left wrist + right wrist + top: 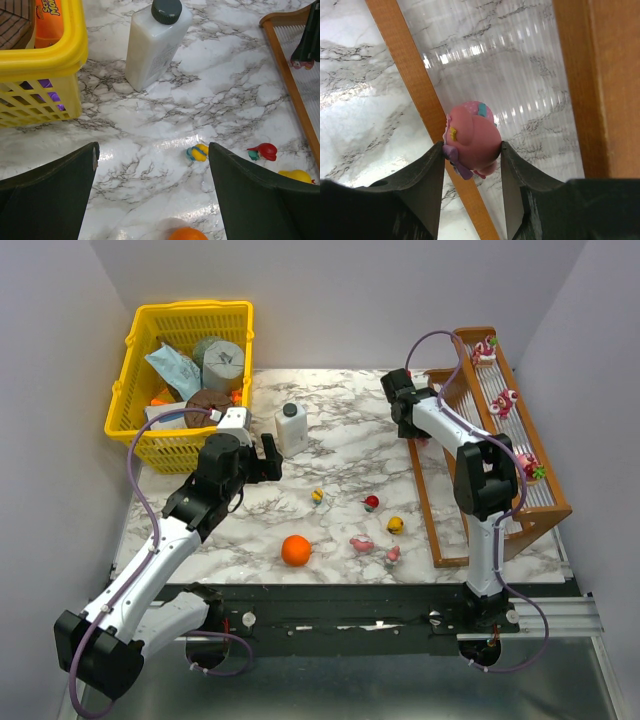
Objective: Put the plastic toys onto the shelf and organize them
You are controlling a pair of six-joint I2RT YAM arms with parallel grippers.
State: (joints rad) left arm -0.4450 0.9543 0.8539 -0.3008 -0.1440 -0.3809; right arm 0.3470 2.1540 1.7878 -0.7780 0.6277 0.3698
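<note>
My right gripper (472,150) is shut on a pink plastic toy (472,135) with a purple bow. It holds the toy over the left rail of the shelf's lowest tier. From above, this gripper (418,432) hangs at the far left end of the brown shelf (545,502). Three red-and-white toys (484,349) (503,401) (529,466) stand on its upper tiers. Loose on the marble lie a yellow-blue toy (198,152), a red one (264,151), a yellow one (396,525) and two pink ones (362,542) (393,554). My left gripper (152,150) hovers open and empty above the table.
A white bottle (291,428) with a dark cap stands just beyond my left gripper (262,458). The yellow basket (140,370) full of items fills the far left corner. An orange ball (295,550) lies near the front edge.
</note>
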